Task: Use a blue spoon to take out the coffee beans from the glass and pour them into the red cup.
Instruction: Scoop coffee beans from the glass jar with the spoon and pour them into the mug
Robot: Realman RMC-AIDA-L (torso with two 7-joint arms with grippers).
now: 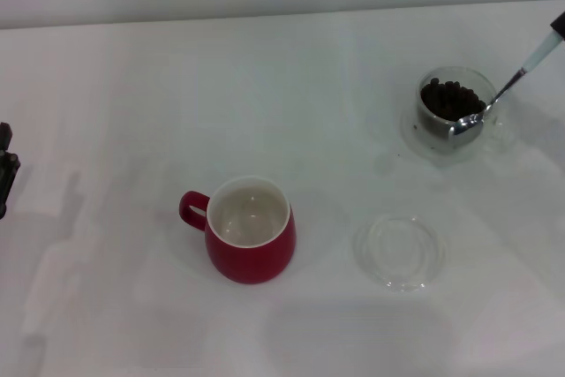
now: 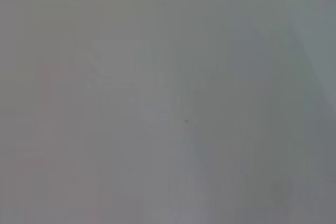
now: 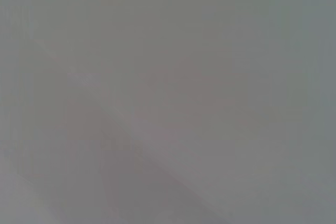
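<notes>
**Spoon bowl in the glass; red cup holds nothing**

Left edge, mid-height of the head view: the left gripper (image 1: 5, 169) shows only as a dark sliver, well apart from every object; whether its fingers are spread or pressed together cannot be told.

Lower centre: the red cup (image 1: 251, 230) stands upright on the white table (image 1: 124, 86), handle pointing to the frame's left. Its white inside is bare.

Right of the cup, near it but apart: a flat clear dish (image 1: 399, 251) lies on the table with nothing in it.

Upper right: the glass (image 1: 456, 108) stands on its clear saucer, with coffee beans (image 1: 447, 96) heaped inside. The blue spoon (image 1: 505, 87) slants down from the upper right corner, its metal bowl resting at the glass's near rim. Its handle top meets a dark tip of the right gripper (image 1: 559, 22) at the frame edge; the fingers are closed on the handle.

Both wrist views show only blank grey.
</notes>
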